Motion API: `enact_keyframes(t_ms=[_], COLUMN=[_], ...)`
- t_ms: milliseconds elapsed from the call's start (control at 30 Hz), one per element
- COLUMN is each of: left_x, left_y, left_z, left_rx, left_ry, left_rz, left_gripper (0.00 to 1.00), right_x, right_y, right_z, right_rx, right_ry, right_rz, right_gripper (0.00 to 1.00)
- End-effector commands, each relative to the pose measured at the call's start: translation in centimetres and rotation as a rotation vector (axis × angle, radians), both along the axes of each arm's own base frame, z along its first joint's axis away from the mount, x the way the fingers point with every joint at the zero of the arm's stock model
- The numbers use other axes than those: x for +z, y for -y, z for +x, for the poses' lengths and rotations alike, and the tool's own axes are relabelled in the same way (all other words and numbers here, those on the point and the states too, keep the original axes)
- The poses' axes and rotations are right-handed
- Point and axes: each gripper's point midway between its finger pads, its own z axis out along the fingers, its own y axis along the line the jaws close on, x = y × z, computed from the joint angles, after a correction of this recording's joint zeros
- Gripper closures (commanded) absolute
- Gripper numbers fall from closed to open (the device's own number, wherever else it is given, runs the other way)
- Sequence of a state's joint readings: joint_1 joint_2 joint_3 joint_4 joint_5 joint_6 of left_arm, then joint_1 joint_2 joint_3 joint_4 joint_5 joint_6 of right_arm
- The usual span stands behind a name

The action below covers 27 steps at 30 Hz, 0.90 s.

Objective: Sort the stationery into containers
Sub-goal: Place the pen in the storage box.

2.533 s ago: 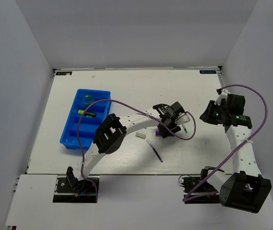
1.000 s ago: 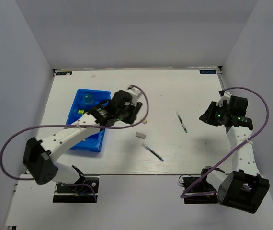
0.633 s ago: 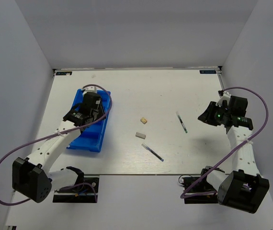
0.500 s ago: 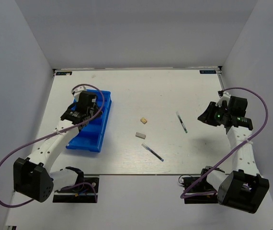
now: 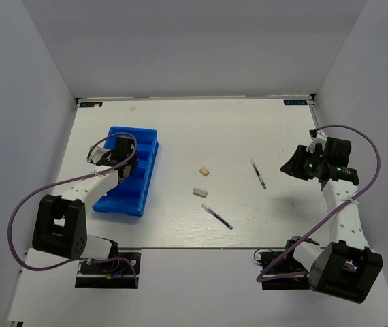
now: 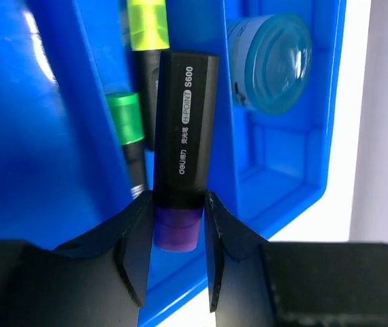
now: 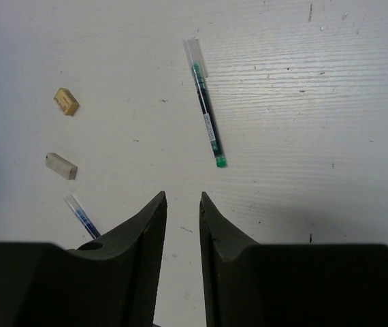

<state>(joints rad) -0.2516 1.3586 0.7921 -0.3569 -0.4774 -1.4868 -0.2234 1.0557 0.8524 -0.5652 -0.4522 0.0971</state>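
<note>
My left gripper (image 6: 179, 204) is shut on a black highlighter (image 6: 184, 116) at its purple cap, held over the blue tray (image 6: 71, 136). In the tray below lie a yellow-capped highlighter (image 6: 146, 24), a green-capped highlighter (image 6: 124, 116) and a round teal jar (image 6: 270, 63). From above, the left gripper (image 5: 122, 160) hangs over the tray (image 5: 131, 201). My right gripper (image 7: 182, 197) hovers open and empty above the table, near a green-tipped pen (image 7: 205, 112). A blue pen (image 7: 82, 216), a beige eraser (image 7: 66, 101) and a white eraser (image 7: 61, 165) lie to its left.
In the top view the green-tipped pen (image 5: 259, 174), blue pen (image 5: 217, 216), beige eraser (image 5: 205, 171) and white eraser (image 5: 199, 193) sit mid-table, between the tray and the right gripper (image 5: 291, 165). White walls enclose the table on three sides.
My left arm swung from the table's middle leftward to the tray, carrying the purple-capped highlighter. The right arm stayed put, its jaws barely wider.
</note>
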Motion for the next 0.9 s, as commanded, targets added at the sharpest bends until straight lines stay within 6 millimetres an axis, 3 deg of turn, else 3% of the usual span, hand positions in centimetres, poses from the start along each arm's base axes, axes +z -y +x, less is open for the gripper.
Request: enact_keyframes(t_ms=[0,233,267,300,500,533,667,767,833,867], left_x=[3.2,2.0,1.9,1.5,1.4,1.6,2.3,3.1,4.3,4.7], left_y=[0.0,0.1,0.2,0.2,-0.2,-0.1,-0.6,-0.5,-0.3,0.3], left_z=[3.7,4.7,4.7,4.6,4.0,4.1,4.5,5.0,5.5,5.7], left_rx=[0.109,0.129,0.127,0.127,0.128,0.126,0.104,0.075,0.044,0.005], left_ry=[0.155,0.128,0.122,0.107,0.093,0.097,0.107,0.124,0.158,0.167], left_rz=[-0.079,-0.091,-0.091,-0.091,-0.086,-0.091,-0.088,-0.096,-0.094,-0.106], left_gripper=[1.0,0.98,0.94,0.81,0.47,0.37,0.26,0.28,0.33,0.51], right_x=[-0.4,-0.9,-0.9,-0.9,-1.1,-1.2,-1.2,-1.0,-0.7,-0.5], right_y=[0.1,0.2,0.2,0.2,-0.1,-0.2,-0.5,-0.8,-1.6,-2.0], right_z=[0.4,0.5,0.5,0.5,0.5,0.4,0.2,0.1,-0.2,-0.2], right_rx=[0.009,0.012,0.014,0.015,0.035,0.039,0.057,0.073,0.116,0.147], right_ry=[0.011,-0.005,-0.005,-0.007,-0.018,-0.026,-0.025,-0.017,-0.006,0.011], right_rz=[0.005,-0.001,0.0,-0.003,0.013,0.02,0.029,0.04,0.058,0.07], right_gripper=[0.7,0.68,0.67,0.64,0.55,0.54,0.51,0.5,0.59,0.67])
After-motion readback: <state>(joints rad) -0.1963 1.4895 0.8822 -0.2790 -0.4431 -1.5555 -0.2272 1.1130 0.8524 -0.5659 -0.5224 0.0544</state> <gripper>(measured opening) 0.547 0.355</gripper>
